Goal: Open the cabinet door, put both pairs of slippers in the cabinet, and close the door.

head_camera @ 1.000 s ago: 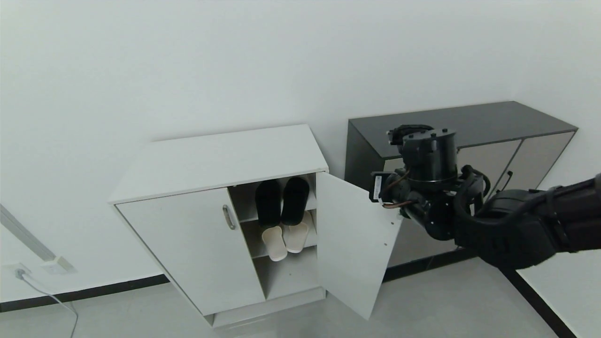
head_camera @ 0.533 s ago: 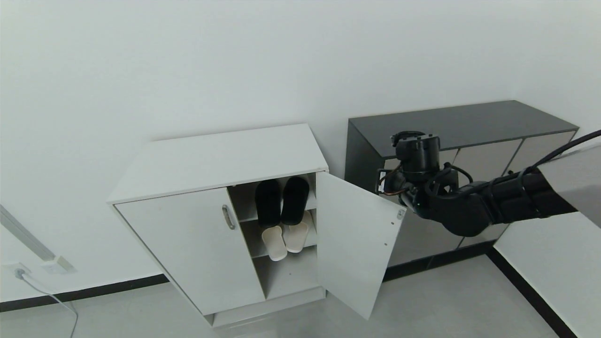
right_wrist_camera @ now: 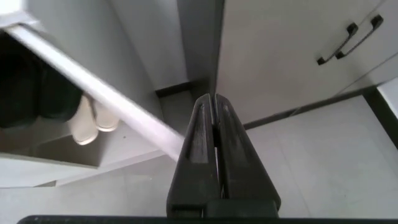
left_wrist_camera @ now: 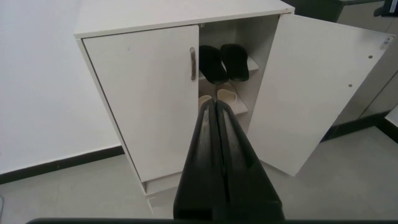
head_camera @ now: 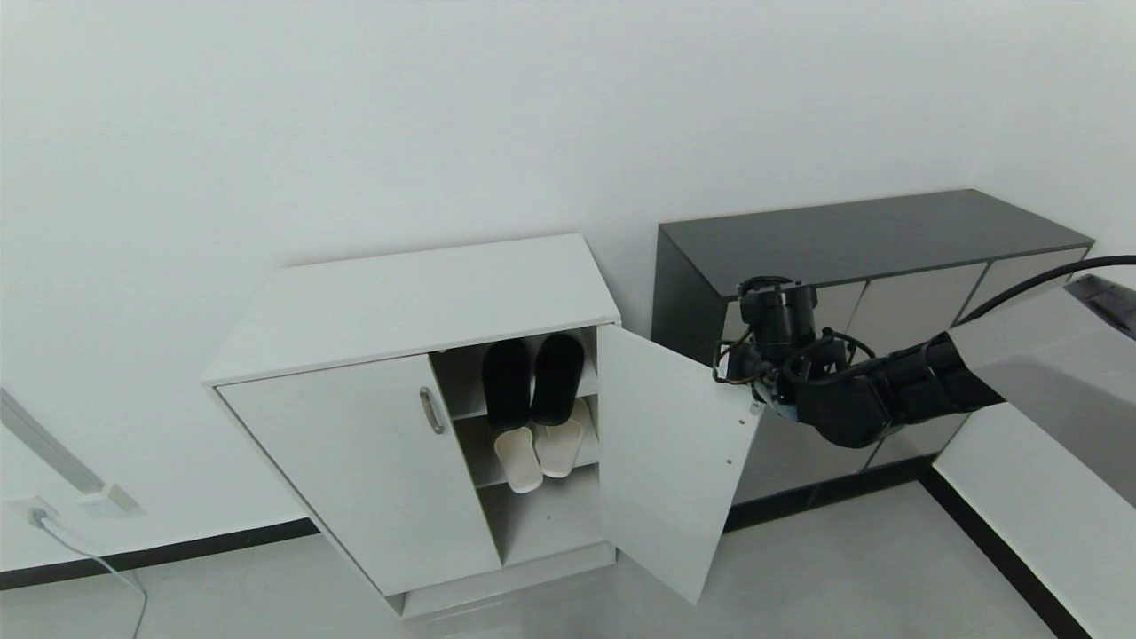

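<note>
Head view: black slippers (head_camera: 532, 380) in cabinet (head_camera: 417, 302)

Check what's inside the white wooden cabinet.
Pair of black slippers on the top shelf, pair of cream slippers on the shelf below, toes inward. The left half is covered by the closed white door with the metal handle.

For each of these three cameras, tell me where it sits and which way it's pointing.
Head view: on the head, looking forward and down at the cabinet, its door open; the right arm is at the door's edge.
Left wrist view: on the left wrist, facing the cabinet's front; the shut left gripper shows.
Right wrist view: on the right wrist, looking down past the door's edge to the floor; the shut right gripper shows.
Shared: all three show the white slippers inside.
</note>
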You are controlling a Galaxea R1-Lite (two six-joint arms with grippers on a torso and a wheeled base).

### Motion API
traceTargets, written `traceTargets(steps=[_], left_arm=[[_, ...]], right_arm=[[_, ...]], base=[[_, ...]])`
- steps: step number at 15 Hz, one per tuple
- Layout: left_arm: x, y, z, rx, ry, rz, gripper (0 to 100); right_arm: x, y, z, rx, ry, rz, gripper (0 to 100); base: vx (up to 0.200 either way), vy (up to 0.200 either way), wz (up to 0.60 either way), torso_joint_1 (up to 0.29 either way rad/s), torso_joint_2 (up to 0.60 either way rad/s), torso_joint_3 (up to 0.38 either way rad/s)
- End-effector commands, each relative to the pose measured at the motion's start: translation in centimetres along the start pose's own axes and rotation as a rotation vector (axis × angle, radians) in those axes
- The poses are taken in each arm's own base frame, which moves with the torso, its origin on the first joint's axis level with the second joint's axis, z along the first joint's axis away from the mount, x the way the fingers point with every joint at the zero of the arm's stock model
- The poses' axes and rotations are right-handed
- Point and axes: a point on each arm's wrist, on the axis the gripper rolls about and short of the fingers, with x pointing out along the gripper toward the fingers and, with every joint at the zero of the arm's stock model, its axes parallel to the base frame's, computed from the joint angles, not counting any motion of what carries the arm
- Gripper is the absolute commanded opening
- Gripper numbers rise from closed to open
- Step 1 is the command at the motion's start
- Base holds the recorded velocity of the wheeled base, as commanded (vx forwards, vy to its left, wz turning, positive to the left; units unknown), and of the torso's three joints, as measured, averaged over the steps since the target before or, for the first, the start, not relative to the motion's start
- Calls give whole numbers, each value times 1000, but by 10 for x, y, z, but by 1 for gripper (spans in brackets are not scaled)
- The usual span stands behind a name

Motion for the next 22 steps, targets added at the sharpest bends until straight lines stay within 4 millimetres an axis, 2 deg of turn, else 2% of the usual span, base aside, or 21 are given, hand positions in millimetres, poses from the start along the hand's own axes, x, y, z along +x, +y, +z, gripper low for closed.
traceTargets(steps=[1, 15, 18, 22], left_arm=[[0, 0, 0, 0, 1, 0, 0], [0, 0, 0, 0, 1, 1, 0], [0, 0, 0, 0, 1, 1, 0], [0, 0, 0, 0, 1, 1, 0]], right_arm=[[6, -1, -6, -5, 13, -7, 0], [4, -1, -13, -31, 66, -12, 0], [-9, 11, -14, -27, 81, 16, 0], [-39, 36, -21, -47, 99, 88, 0]], base=[[0, 0, 0, 0, 0, 0], [0, 0, 0, 0, 0, 0], [0, 0, 0, 0, 0, 0], [0, 0, 0, 0, 0, 0]])
